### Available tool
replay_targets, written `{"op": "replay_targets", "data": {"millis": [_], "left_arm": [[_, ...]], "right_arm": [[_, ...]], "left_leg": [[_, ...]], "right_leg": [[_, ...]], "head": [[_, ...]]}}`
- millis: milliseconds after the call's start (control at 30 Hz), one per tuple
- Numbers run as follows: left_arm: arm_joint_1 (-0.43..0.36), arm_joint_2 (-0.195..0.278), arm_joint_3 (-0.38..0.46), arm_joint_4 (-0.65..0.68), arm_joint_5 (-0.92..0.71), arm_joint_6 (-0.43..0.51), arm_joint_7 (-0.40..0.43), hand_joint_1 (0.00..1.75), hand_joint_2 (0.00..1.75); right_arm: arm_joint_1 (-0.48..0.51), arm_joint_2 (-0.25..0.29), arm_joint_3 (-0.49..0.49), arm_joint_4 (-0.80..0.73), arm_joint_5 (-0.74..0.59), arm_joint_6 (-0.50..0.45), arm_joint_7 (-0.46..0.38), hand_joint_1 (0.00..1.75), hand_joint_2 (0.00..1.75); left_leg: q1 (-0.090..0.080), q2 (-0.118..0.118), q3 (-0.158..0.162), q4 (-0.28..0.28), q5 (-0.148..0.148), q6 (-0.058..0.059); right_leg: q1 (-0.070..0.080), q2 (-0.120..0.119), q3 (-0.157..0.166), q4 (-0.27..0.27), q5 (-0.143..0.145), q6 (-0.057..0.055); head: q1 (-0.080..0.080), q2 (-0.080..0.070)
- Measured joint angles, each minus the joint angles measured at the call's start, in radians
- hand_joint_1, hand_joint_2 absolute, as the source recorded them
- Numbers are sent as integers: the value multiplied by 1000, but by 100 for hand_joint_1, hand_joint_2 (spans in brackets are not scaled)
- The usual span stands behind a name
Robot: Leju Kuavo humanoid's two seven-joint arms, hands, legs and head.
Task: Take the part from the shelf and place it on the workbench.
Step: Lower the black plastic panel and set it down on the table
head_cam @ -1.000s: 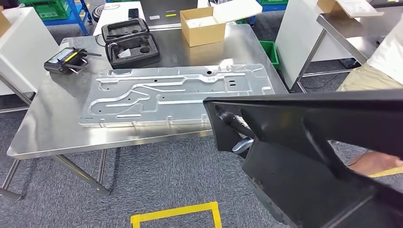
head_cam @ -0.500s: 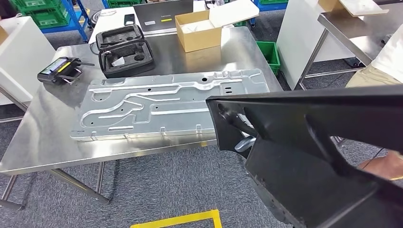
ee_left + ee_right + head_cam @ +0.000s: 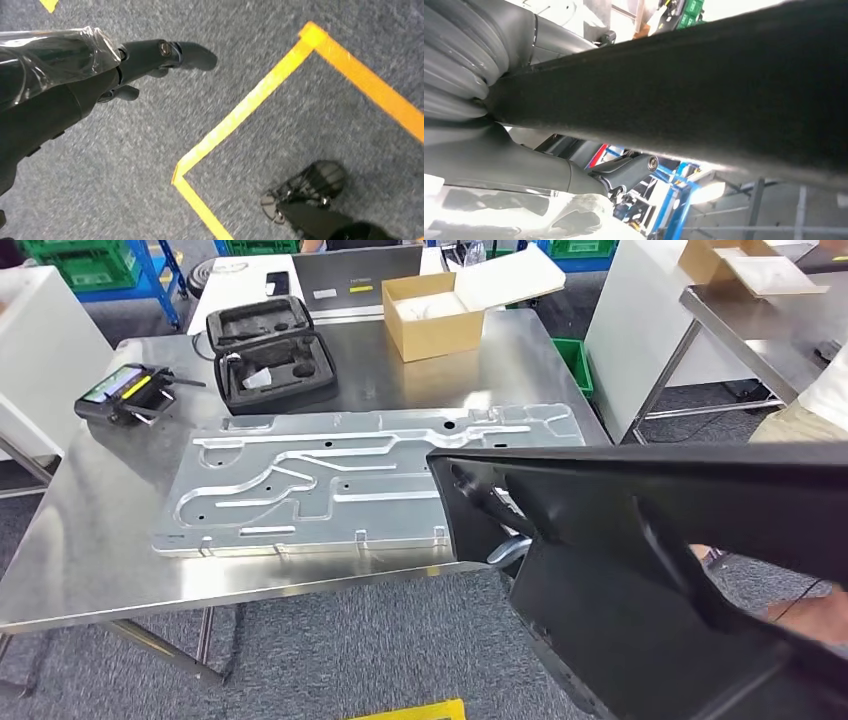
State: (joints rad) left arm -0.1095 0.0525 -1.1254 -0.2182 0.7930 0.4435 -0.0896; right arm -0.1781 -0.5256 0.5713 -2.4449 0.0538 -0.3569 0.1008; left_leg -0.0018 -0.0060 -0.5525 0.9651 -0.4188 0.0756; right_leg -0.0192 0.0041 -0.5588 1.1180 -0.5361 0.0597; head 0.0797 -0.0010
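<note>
Black part (image 3: 660, 570) clamped in the right hand (image 3: 469, 95) — workbench (image 3: 90, 550) nearer than before — left hand (image 3: 150, 60) loose, empty.

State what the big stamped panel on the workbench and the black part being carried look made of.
Stamped panel: bare sheet metal, probably aluminium or steel, matte silver with pressed ribs and holes. Black part: likely moulded plastic, matte with stiffening ribs; its edge looks felt-like in the right wrist view.

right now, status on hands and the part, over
Right hand grips black part, carried over workbench edge. Left hand hangs empty, fingers apart. Stamped metal panel occupies the bench centre.
</note>
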Motion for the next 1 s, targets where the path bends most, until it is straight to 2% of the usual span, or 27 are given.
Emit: {"op": "replay_targets", "data": {"millis": [67, 100, 133, 167, 200, 233, 267, 300, 333, 433, 467, 500, 567, 600, 633, 667, 733, 767, 800, 867, 933, 967, 1000], "left_arm": [[0, 0, 0, 0, 0, 0, 0, 0, 175], [1, 0, 0, 0, 0, 0, 0, 0, 175], [1, 0, 0, 0, 0, 0, 0, 0, 175], [2, 0, 0, 0, 0, 0, 0, 0, 175], [2, 0, 0, 0, 0, 0, 0, 0, 175], [2, 0, 0, 0, 0, 0, 1, 0, 175], [1, 0, 0, 0, 0, -1, 2, 0, 175], [0, 0, 0, 0, 0, -1, 3, 0, 175], [-1, 0, 0, 0, 0, -1, 4, 0, 175], [-2, 0, 0, 0, -1, -1, 3, 0, 175], [-4, -1, 0, 0, -1, -1, 2, 0, 175], [-5, -2, 0, 0, -1, -1, 2, 0, 175], [-6, -2, 0, 0, -1, -1, 1, 0, 175], [-4, -2, 0, 0, -1, -1, 1, 0, 175], [-3, -2, 0, 0, -1, -1, 1, 0, 175], [-2, -2, 0, 0, -1, -1, 1, 0, 175], [-2, -2, 0, 0, -1, -2, 1, 0, 175], [-3, -2, 0, 0, -1, -2, 1, 0, 175], [-3, -2, 0, 0, -1, -3, 1, 0, 175], [-2, -2, 0, 0, -1, -4, 0, 0, 175], [-1, -2, 0, 0, -1, -4, -2, 0, 175], [-2, -2, 0, 0, -1, -4, -2, 0, 175], [-3, -2, 0, 0, -1, -4, -2, 0, 175]], "right_arm": [[1, 0, 0, 0, 0, 0, 0, 175, 175], [2, 0, 1, 0, 0, 0, 0, 175, 175], [2, 0, 1, 0, 0, 0, 0, 175, 175], [2, 0, 1, 0, 1, 0, 1, 175, 175], [2, 0, 1, 0, 2, 0, 2, 175, 175], [2, 0, 1, 0, 3, 0, 2, 175, 175], [2, 0, 1, 0, 5, 0, 3, 175, 175], [1, 0, 1, 0, 6, 0, 4, 175, 175], [1, 0, 1, 0, 6, 0, 5, 175, 175], [-2, 0, 1, 0, 8, 0, 8, 175, 175], [-4, 0, 1, 0, 8, 1, 9, 175, 175], [-6, 0, 1, 0, 8, 1, 9, 175, 175], [-7, 0, 2, 0, 8, 3, 10, 175, 175], [-7, 0, 2, 0, 8, 4, 11, 175, 175], [-7, 0, 2, 0, 8, 4, 12, 175, 175], [-7, 0, 2, 0, 8, 4, 12, 175, 175], [-7, 0, 2, 0, 9, 4, 13, 175, 175], [-8, 0, 2, 1, 9, 4, 14, 175, 175], [-9, 0, 2, 1, 9, 4, 15, 175, 175], [-10, 0, 2, 1, 9, 4, 17, 175, 175], [-11, 0, 2, 1, 9, 4, 19, 175, 175], [-11, 0, 2, 0, 10, 4, 19, 175, 175], [-12, -1, 2, 0, 10, 4, 19, 175, 175]], "left_leg": [[-3, 0, 11, 0, -12, 6], [-5, 0, 18, 0, -18, 7], [-7, -1, 27, 0, -26, 7], [-8, -1, 38, 0, -33, 7], [-9, -2, 49, -1, -42, 6], [-10, -2, 60, 0, -51, 3], [-11, -1, 67, -1, -59, -2], [-12, -1, 72, -3, -65, -8], [-12, -1, 75, 1, -67, -14], [-13, 0, 78, 35, -80, -30], [-10, 0, 63, 69, -98, -37], [-6, 1, 33, 122, -122, -44], [3, 1, -50, 247, -172, -57], [6, 1, -83, 285, -180, -61], [10, 1, -98, 287, -168, -64], [12, 1, -94, 249, -135, -68], [16, 1, -49, 110, -47, -70], [14, 2, -31, 56, -26, -65], [11, 2, -19, 25, -13, -58], [4, 1, -15, 15, -13, -42], [7, 1, -8, 8, -3, -29], [9, 1, -4, 4, -2, -22], [11, 1, 1, 0, -3, -17]], "right_leg": [[1, 0, -86, 122, -49, 3], [1, 0, -115, 148, -58, 4], [1, 0, -126, 138, -47, 2], [3, 0, -117, 89, -10, -2], [5, 0, -94, 17, 42, -7], [8, -1, -72, -50, 79, -12], [12, -2, -54, -99, 99, -16], [16, -2, -45, -125, 107, -21], [18, -2, -43, -130, 101, -26], [10, -1, -18, -139, 107, -45], [8, -2, -9, -141, 104, -49], [7, -3, -3, -142, 101, -52], [7, -1, 2, -142, 92, -52], [6, 1, 6, -141, 87, -51], [4, 3, 12, -141, 82, -49], [2, 4, 20, -141, 75, -47], [-2, 4, 39, -142, 62, -38], [-2, 4, 46, -143, 57, -32], [-3, 4, 49, -144, 53, -26], [-2, 5, 51, -147, 50, -15], [-4, 4, 51, -139, 39, -5], [-4, 3, 39, -112, 24, -1], [-5, 2, 14, -61, -1, 1]], "head": [[4, 0], [5, 0], [5, 0], [6, 0], [6, 0], [6, 0], [7, 0], [8, 0], [8, 0], [9, 0], [8, 0], [7, 0], [6, 0], [6, 0], [6, 0], [6, 0], [6, 0], [6, 0], [6, 0], [7, 0], [9, 0], [12, 0], [15, 0]]}}
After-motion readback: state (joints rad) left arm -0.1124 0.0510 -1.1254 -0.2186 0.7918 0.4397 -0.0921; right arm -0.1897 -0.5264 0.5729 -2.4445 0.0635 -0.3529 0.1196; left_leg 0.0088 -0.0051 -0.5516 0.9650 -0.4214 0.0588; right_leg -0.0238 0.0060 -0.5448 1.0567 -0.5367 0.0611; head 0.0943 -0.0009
